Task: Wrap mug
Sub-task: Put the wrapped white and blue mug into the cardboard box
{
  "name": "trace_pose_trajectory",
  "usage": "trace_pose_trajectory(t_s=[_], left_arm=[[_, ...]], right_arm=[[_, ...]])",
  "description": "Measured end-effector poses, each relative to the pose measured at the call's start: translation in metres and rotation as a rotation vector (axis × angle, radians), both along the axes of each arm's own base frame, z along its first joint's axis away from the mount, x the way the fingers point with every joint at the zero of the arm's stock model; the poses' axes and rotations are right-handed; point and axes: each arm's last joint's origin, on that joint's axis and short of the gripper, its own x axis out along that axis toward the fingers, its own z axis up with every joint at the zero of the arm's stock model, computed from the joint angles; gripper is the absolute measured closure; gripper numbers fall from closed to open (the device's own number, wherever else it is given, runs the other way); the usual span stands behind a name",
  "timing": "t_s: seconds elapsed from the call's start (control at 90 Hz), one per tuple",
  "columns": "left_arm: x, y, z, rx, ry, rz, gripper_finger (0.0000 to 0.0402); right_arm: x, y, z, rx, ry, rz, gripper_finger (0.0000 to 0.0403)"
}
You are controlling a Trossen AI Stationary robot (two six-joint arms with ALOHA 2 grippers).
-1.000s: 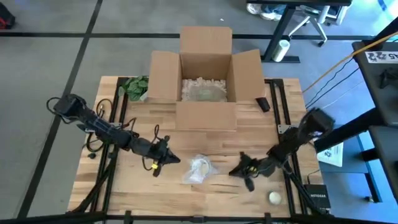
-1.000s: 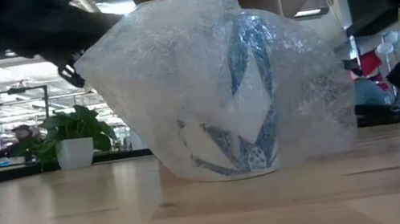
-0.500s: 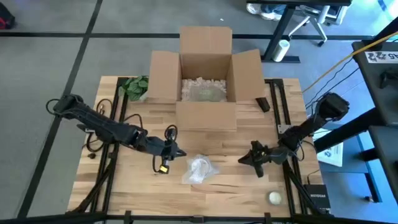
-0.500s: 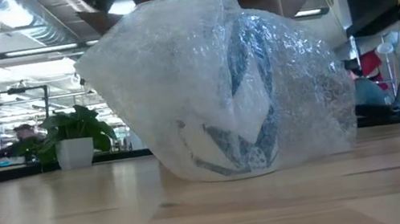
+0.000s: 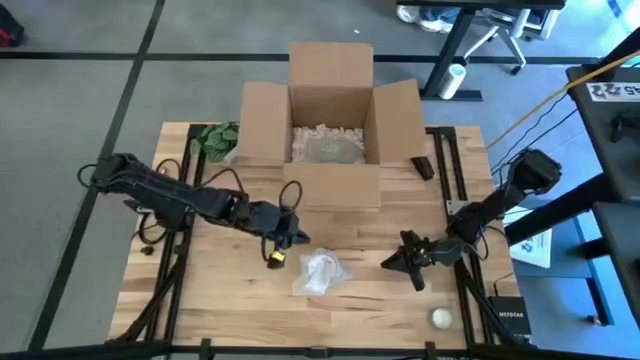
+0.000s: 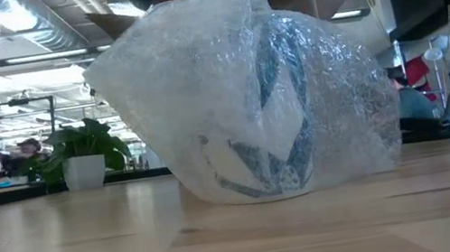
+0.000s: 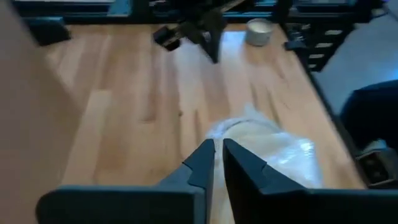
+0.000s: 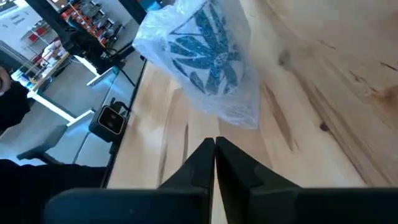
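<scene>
Your open cardboard box (image 5: pixel 332 120) sits at the table's (image 5: pixel 220 300) far edge, well behind the mug (image 5: pixel 320 271), which stands near the front edge inside its bubble wrap (image 6: pixel 247 95). Since a second ago your left gripper (image 5: pixel 288 239) has swung in from the mug's left to just behind it, jaws nearly closed on nothing. Your right gripper (image 5: pixel 405 259) has backed off to the mug's right, jaws together, empty. A small pale roll (image 5: pixel 442 317) lies in front of it.
</scene>
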Motion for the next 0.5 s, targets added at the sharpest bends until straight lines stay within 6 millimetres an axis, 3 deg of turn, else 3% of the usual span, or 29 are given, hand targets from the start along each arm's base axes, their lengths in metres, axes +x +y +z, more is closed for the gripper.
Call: trace_pose_trajectory(t_s=[0.189, 0.367, 0.5], left_arm=[[0.013, -0.025, 0.000, 0.012, 0.000, -0.069, 0.0332], [0.027, -0.047, -0.005, 0.044, 0.015, -0.124, 0.0320], [0.041, -0.044, -0.012, 0.119, 0.052, -0.099, 0.0319]], right_arm=[[0.000, 0.000, 0.000, 0.002, 0.007, 0.016, 0.0403], [0.000, 0.001, 0.000, 0.004, 0.009, 0.025, 0.0403], [0.000, 0.001, 0.000, 0.008, 0.008, 0.032, 0.0403]])
